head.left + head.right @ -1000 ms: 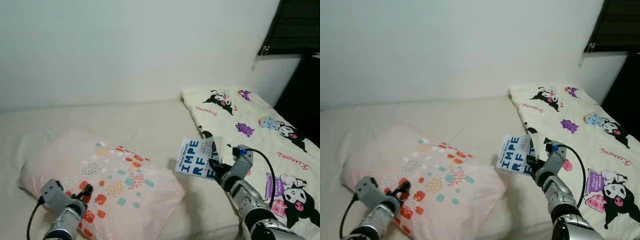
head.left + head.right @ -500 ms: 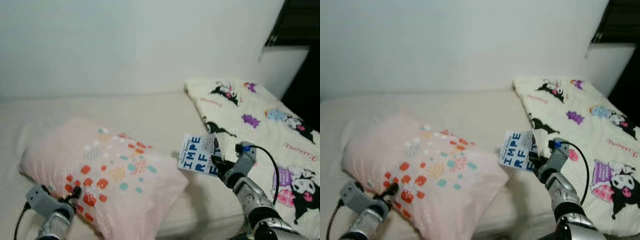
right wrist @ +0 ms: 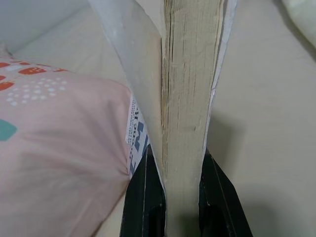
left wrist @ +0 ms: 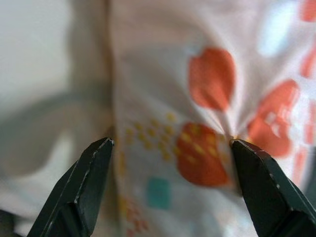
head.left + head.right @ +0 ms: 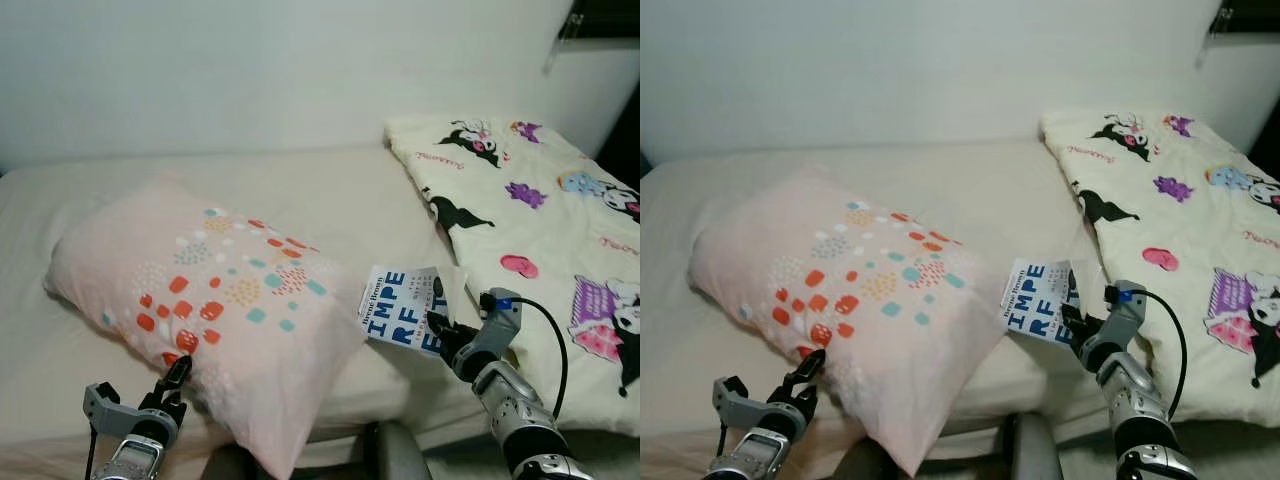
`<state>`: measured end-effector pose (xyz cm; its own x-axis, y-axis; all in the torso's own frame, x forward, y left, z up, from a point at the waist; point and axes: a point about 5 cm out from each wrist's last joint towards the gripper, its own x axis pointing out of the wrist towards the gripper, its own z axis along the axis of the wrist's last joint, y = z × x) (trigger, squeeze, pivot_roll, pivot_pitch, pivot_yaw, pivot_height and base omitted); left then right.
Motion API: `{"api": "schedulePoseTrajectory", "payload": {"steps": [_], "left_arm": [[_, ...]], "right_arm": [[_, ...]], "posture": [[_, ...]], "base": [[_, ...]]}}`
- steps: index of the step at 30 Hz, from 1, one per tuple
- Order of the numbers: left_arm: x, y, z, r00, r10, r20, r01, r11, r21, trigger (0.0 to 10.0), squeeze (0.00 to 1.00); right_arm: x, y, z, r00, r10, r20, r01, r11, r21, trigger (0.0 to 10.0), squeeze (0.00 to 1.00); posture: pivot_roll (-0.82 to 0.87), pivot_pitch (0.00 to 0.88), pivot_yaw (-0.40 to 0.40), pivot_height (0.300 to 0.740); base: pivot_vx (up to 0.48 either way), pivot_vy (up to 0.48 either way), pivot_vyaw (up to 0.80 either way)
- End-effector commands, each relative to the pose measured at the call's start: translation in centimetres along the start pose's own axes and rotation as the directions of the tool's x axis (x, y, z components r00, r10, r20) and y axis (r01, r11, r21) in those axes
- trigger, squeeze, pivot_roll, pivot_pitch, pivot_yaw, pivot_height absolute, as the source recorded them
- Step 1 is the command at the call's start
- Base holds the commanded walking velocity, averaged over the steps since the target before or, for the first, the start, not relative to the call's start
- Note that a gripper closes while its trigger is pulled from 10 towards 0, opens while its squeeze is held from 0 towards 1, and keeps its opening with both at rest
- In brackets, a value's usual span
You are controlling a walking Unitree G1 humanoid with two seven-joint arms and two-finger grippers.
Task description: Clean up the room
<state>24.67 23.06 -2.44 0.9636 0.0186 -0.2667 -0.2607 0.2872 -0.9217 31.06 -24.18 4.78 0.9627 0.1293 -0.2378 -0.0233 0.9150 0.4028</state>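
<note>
A pink pillow [image 5: 200, 290] with coloured dots lies on the bed, its front corner hanging over the bed's edge. My left gripper [image 5: 140, 385] is open just in front of the pillow's near edge. In the left wrist view its fingertips [image 4: 91, 168] stand wide apart with the dotted fabric [image 4: 197, 148] close beyond them. My right gripper [image 5: 438, 326] is shut on a blue and white book [image 5: 400, 308], held upright above the mattress between pillow and quilt. The right wrist view shows the book's page edge [image 3: 190, 98] clamped between the fingers [image 3: 143, 197].
A cream quilt [image 5: 540, 220] with cartoon characters covers the right part of the bed. The beige mattress [image 5: 300, 190] runs back to a white wall. A dark grey rounded object [image 5: 385, 455] shows below the bed's front edge.
The whole view has shifted back and downward, so the bed's front edge now shows. The left gripper sits lower, at the pillow's near edge. The right gripper keeps its hold on the book.
</note>
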Motion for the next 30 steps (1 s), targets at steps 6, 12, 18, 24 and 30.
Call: {"api": "schedulePoseTrajectory", "payload": {"steps": [6,12,18,24,30], "left_arm": [[2.9,-5.9,0.8,0.935,-0.349,0.068,0.355,0.929,-0.101,10.0,0.00],[4.8,-9.7,1.4,0.897,-0.435,0.077,0.438,0.899,-0.027,10.0,0.00],[5.1,-8.7,-1.0,0.957,-0.275,-0.092,0.289,0.931,0.222,10.0,0.00],[4.8,-7.0,-2.2,0.986,-0.092,-0.140,0.137,0.923,0.360,10.0,0.00],[4.5,-6.1,-3.6,0.992,0.015,-0.122,0.039,0.903,0.428,10.0,0.00]], "right_arm": [[-0.3,0.1,-0.1,1.000,0.013,-0.002,-0.013,1.000,0.008,10.0,0.00],[-0.4,0.6,-0.5,1.000,0.025,-0.017,-0.025,1.000,0.008,10.0,0.00],[-0.5,0.5,-0.6,1.000,0.022,-0.014,-0.022,1.000,0.009,10.0,0.00],[-0.7,0.4,-0.6,1.000,0.017,-0.016,-0.017,1.000,0.010,10.0,0.00],[-0.8,0.5,-0.6,1.000,0.017,-0.018,-0.016,1.000,0.009,10.0,0.00]], "posture": [[-0.06,0.129,-0.063,0.585],[-0.07,0.129,-0.059,0.585],[-0.07,0.137,-0.053,0.585],[-0.06,0.141,-0.054,0.585],[-0.07,0.143,-0.054,0.585]], "base": [[0.000,0.000,0.00],[0.000,0.000,0.00],[0.000,0.000,0.00],[0.000,0.000,0.00],[0.000,0.000,0.00]]}}
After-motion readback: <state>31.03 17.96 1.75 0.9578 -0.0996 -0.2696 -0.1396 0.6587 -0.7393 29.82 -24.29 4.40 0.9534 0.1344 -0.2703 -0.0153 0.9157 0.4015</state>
